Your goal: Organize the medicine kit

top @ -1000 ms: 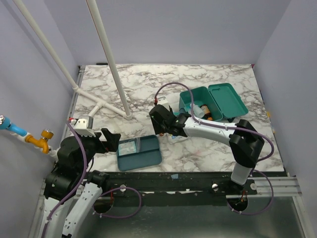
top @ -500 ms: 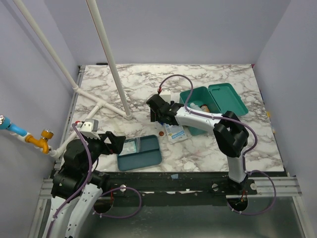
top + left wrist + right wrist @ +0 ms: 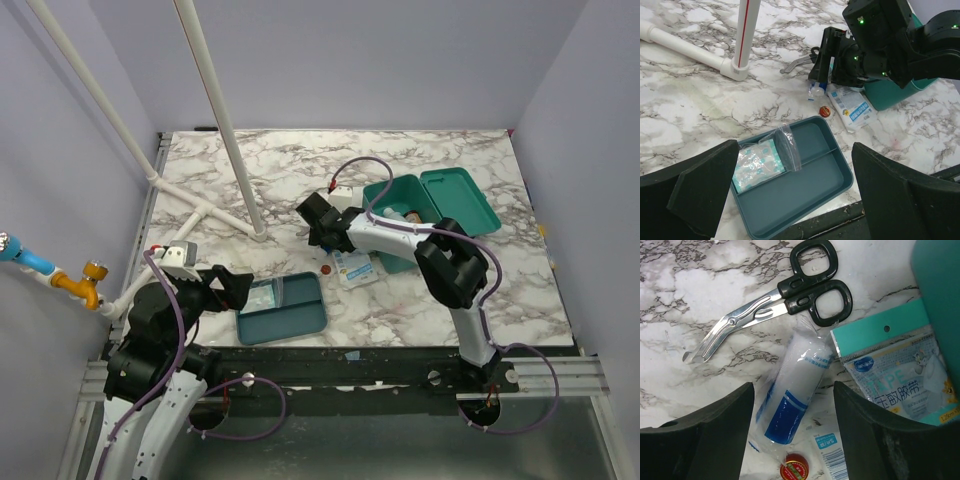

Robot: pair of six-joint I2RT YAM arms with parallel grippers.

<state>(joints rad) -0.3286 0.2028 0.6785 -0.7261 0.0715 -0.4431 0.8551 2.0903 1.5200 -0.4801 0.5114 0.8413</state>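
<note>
Just right of the right jaws lies the medicine kit (image 3: 460, 200).

The teal-topped packet (image 3: 892, 372) reads "TAPE" above Chinese characters; the small white sachet (image 3: 831, 451) beneath it shows "SR".

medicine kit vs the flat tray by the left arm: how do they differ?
The medicine kit is a deep box; the divided tray is shallow. The kit has a hinged lid, lying open; the tray has none. The kit holds small bottles; the tray holds a clear plastic bag. Both are teal plastic with rounded corners.
</note>
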